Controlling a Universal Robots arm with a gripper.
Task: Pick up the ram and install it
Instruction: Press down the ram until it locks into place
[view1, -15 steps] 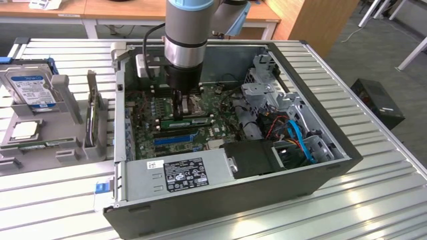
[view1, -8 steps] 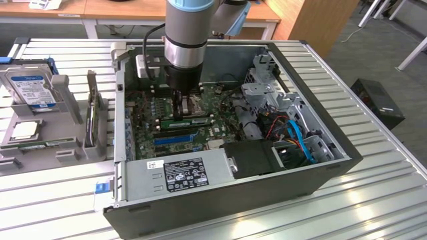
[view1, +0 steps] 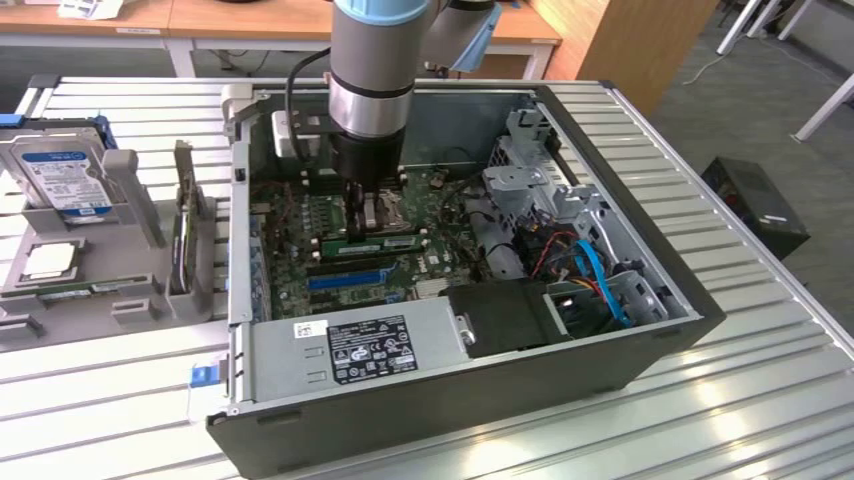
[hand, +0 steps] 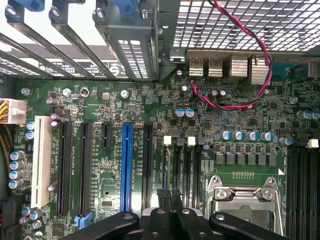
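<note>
Gripper closed and empty above the motherboard; ram seated inside the open computer case.

The desk (view1: 747, 400), a slatted metal surface, carried the open computer case (view1: 627, 370) across its middle, with a grey holder rack (view1: 80, 290) near the edge at the exterior view's left, a hard drive (view1: 56, 170) standing in it. The robot arm (view1: 380, 60) reached down into the case over the motherboard (hand: 165, 105). The gripper (hand: 169, 196) had its fingers pressed together, holding nothing, beside the blue expansion slot (hand: 126, 165) and the CPU socket (hand: 245, 200). The ram (view1: 376, 243), a green stick, lay on the motherboard just below the gripper in the exterior view, apparently seated in a slot.
</note>
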